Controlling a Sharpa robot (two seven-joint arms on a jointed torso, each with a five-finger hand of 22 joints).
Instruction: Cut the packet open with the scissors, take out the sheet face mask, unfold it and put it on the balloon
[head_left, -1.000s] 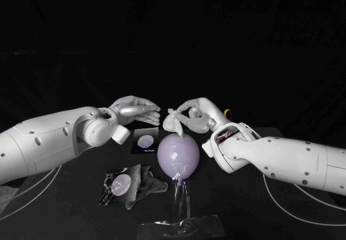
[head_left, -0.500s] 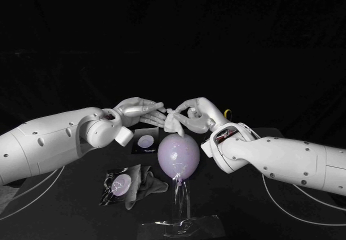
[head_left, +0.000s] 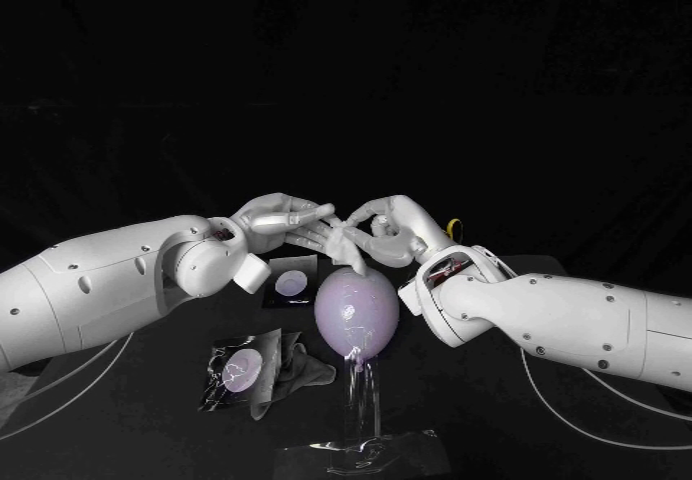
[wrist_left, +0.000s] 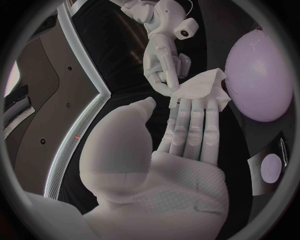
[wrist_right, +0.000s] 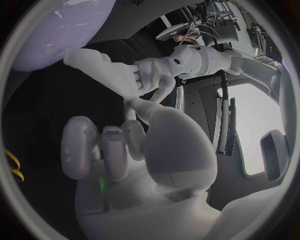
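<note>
Two robot hands (head_left: 284, 221) (head_left: 389, 226) touching mask (head_left: 346, 246), above balloon (head_left: 356, 312)

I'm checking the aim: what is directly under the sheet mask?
The balloon stands just below the sheet mask, which the right hand pinches and the left hand touches. The mask's end covers the balloon's tip, so contact is unclear.

Right robot hand (head_left: 382, 225) holds the mask (head_left: 346, 250) over the balloon (head_left: 356, 312), left robot hand (head_left: 281, 222) touching it.

This looks like a robot lab to us: a black table (head_left: 483, 410), black cloth (head_left: 346, 90) all behind, a balloon (head_left: 356, 310) on a clear stand (head_left: 362, 405).
</note>
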